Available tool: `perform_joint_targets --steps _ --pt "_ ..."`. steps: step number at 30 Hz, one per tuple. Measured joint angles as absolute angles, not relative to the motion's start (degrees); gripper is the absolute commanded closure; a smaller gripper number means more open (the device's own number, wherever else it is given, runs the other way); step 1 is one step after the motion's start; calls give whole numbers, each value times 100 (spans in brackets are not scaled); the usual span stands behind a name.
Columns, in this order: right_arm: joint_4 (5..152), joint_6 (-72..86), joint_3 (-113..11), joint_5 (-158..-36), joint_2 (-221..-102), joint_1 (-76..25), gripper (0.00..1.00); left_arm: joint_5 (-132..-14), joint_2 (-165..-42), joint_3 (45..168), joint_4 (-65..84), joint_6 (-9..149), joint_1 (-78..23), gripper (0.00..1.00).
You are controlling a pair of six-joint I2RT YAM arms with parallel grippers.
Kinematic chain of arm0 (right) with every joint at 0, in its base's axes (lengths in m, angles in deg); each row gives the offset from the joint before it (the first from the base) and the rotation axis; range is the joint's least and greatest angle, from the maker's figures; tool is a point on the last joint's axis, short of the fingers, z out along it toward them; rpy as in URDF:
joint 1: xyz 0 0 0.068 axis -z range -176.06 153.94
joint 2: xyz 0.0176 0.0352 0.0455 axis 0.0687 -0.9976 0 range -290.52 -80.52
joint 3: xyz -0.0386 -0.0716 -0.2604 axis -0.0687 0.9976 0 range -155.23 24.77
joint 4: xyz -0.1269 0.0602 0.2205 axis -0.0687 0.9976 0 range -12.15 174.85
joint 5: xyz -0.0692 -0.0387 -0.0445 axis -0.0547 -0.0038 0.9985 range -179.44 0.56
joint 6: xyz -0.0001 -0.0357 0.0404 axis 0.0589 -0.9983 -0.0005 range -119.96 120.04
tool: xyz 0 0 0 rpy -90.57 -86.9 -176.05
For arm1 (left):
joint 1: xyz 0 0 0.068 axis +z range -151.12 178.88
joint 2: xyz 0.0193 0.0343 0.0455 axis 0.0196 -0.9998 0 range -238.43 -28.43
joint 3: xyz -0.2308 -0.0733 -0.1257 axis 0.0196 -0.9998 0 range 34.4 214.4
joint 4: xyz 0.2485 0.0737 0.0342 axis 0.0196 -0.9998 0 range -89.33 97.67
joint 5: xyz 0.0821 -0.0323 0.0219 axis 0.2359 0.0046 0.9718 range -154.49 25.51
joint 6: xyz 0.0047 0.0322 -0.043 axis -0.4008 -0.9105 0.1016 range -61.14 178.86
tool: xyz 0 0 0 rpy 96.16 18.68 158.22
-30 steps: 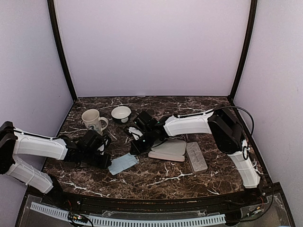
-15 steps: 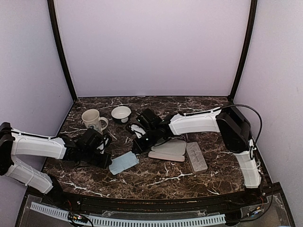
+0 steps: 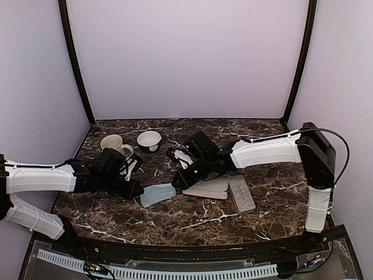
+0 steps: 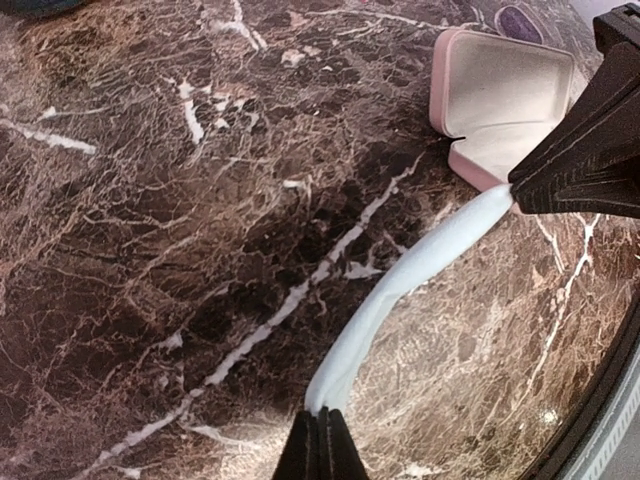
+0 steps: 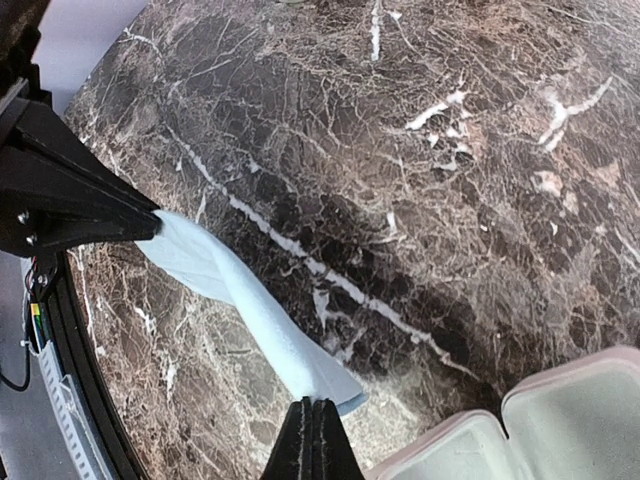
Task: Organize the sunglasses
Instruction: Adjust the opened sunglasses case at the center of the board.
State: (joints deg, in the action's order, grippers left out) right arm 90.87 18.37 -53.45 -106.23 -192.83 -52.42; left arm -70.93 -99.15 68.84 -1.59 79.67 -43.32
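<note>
A light-blue cloth (image 3: pixel 157 193) hangs stretched and twisted between my two grippers, just above the marble. My left gripper (image 3: pixel 139 192) is shut on its left end, as the left wrist view (image 4: pixel 322 415) shows, with the cloth (image 4: pixel 400 285) running up to the other gripper. My right gripper (image 3: pixel 178 185) is shut on the right end, seen in the right wrist view (image 5: pixel 315 402) with the cloth (image 5: pixel 235 290). An open pink case (image 3: pixel 207 188) lies just right of the cloth, its pale inside showing empty (image 4: pixel 505 90) (image 5: pixel 570 420). A purple sunglasses lens shows beyond the case in the left wrist view.
A closed grey case (image 3: pixel 242 193) lies right of the pink one. A cream mug (image 3: pixel 113 144) and a white bowl (image 3: pixel 149 140) stand at the back left. The dark marble table (image 3: pixel 192 219) ends in a black front rail.
The cloth lay flat in front of the left gripper; now it is raised and pulled taut between both grippers. Both arms have shifted to the right.
</note>
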Motion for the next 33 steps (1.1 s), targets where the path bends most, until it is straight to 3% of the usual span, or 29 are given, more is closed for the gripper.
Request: perform_joint_targets --steps 20,33 --pt "9050 2440 -4188 -9933 -17723 -5565 100 -6999 -9864 7789 -862 7736 -5123 100" --pt "9955 3028 -3443 -8862 -16510 -5513 100 -7318 -11521 9043 -510 7351 -5215 100"
